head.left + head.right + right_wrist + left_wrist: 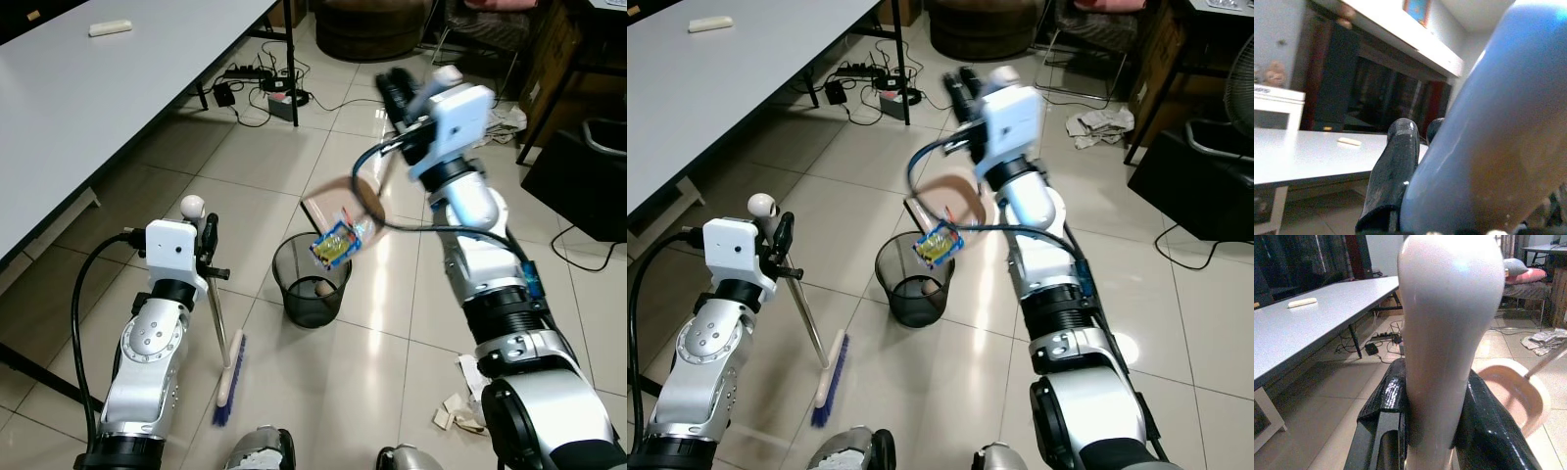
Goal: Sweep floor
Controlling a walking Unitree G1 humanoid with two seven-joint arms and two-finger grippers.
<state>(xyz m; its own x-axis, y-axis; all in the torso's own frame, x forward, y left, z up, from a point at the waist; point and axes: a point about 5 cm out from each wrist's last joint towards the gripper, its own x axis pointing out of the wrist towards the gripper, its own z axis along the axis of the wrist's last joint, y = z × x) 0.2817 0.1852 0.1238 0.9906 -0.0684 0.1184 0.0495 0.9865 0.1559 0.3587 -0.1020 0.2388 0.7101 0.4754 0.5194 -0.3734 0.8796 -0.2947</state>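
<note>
My right hand (965,88) is clamped on the handle of the dustpan (950,208), which tips over the black wire bin (912,281) on the tiled floor (392,333) — a bright wrapper (937,245) slides off its lip. I should tilt steadily so it drops inside. My left hand (206,240) pinches the broom (227,377) upright, near and left. Paper scraps (458,409) wait near right.
</note>
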